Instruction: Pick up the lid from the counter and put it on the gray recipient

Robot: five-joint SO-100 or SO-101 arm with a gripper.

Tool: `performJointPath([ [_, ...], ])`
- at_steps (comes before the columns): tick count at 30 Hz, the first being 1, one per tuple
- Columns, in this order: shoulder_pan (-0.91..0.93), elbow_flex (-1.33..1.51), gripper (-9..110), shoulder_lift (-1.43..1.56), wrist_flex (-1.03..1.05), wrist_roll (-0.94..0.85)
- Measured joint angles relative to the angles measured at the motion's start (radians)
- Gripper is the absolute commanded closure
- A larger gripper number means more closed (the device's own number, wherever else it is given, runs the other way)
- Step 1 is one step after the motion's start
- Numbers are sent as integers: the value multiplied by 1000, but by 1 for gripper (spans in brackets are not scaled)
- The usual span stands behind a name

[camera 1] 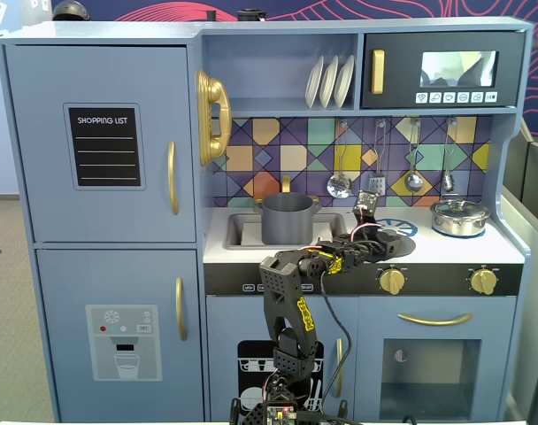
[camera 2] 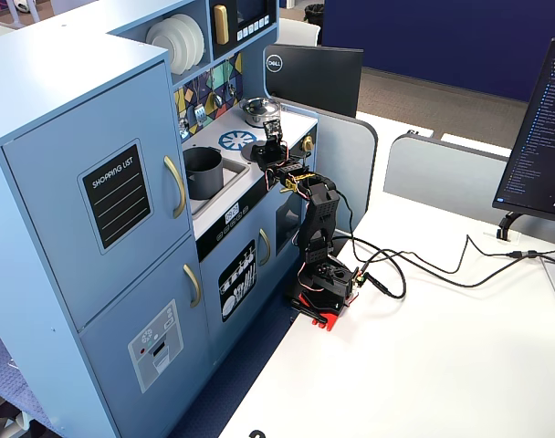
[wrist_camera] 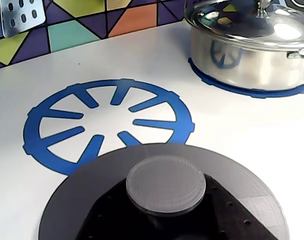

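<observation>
The lid (wrist_camera: 164, 200) lies flat on the white counter (wrist_camera: 232, 145) of the toy kitchen, its round knob (wrist_camera: 165, 184) facing straight up. Being a disc, it has no long axis; its far rim just overlaps the near arc of the blue printed burner ring (wrist_camera: 107, 122) in the wrist view. The near part of the disc is covered by the gripper's (camera 1: 388, 241) black body, which runs off the bottom edge of that view. In a fixed view the gripper sits low over the lid (camera 1: 395, 244) at the front of the counter, but whether its jaws are parted or closed on the knob cannot be told from any picture.

The gray recipient (camera 1: 288, 218) stands upright in the sink recess (camera 1: 241, 228), its mouth open to the top, to the left of the lid in that fixed view and well apart from it. The shiny silver pot (wrist_camera: 252, 47) with its glass lid stands on the second burner ring, beyond and to the right in the wrist view. Between lid and silver pot the counter is bare. Ladles and a spatula (camera 1: 376, 184) hang on the tiled back wall above the burners, and the counter's front edge lies just below the gripper, above the yellow knobs (camera 1: 392, 281).
</observation>
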Motion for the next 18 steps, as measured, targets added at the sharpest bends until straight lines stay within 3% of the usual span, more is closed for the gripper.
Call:
performJointPath([
  [8,-3,-146,102,-2,46,-12],
  [18,-81,-456,102,49,348,8],
])
